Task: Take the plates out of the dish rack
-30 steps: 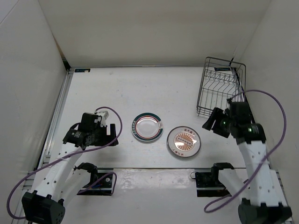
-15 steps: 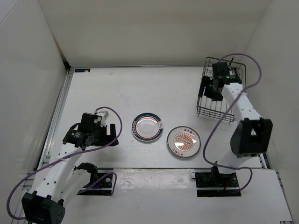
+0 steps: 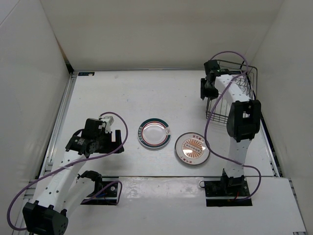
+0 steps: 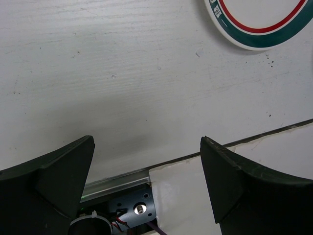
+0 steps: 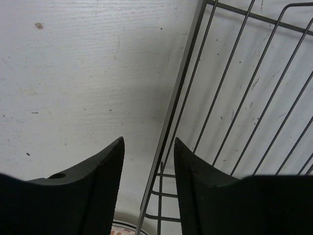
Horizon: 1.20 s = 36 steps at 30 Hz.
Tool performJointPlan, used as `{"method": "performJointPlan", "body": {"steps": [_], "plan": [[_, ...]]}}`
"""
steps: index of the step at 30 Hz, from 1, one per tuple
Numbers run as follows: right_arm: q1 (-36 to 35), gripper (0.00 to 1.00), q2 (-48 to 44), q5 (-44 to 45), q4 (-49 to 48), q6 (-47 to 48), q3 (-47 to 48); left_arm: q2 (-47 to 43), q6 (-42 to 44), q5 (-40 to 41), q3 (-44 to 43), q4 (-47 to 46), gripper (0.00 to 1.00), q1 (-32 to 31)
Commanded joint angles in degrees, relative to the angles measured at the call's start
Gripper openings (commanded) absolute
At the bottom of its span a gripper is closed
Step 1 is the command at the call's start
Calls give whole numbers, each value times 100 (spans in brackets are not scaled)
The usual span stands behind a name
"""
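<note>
1. The right claw (image 5: 148, 142) hangs over the left wall of the black wire dish rack (image 5: 181, 83), at the far right of the white counter (image 3: 146, 93). Its fingers are apart, with the rack's rim wire running between them and nothing clamped.
2. The left claw (image 4: 146, 142) is spread wide over bare counter, with nothing in it. It sits near the white plate with the teal-and-pink rim ring (image 4: 254, 19).
3. Plate positions:
   - The teal-ringed plate (image 3: 154, 133) lies flat mid-counter.
   - The white plate with the orange sunburst centre (image 3: 192, 148) lies flat just beside it, to the right.
   - Both are well apart from the rack (image 3: 217, 105).
   - No further plate can be made out inside the rack, and the right arm covers part of it.
4. Hazard: closing the right claw (image 3: 207, 90) here would probably grip wire, not a plate. The rack looks light, so a lift or pull could drag or tip it.
5. Hazard: descending here would probably drive a finger onto the rim wire or the tines and jam it. Move inward over the basket first.
6. Hazard: the purple cable (image 3: 230, 54) loops above the rack's far edge. A wide swing could snag it on the wire.
7. Hazard: a sideways sweep of the left claw (image 3: 116, 138) could push the teal-ringed plate into its neighbour.
</note>
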<state>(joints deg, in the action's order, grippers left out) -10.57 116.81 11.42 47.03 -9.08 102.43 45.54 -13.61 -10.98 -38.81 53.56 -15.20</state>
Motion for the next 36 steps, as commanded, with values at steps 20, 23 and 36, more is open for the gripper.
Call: {"method": "performJointPlan", "body": {"steps": [20,23,36], "plan": [[-393,0,-722,545,-950,706,-2184,-27,-19,-9,5,-4,100,-18],[-411,0,-756,633,-950,662,-2236,-36,-19,0,-4,-4,100,-18],[-420,60,-1617,1064,41,144,-684,60,-19,-36,13,-21,100,-18]]}}
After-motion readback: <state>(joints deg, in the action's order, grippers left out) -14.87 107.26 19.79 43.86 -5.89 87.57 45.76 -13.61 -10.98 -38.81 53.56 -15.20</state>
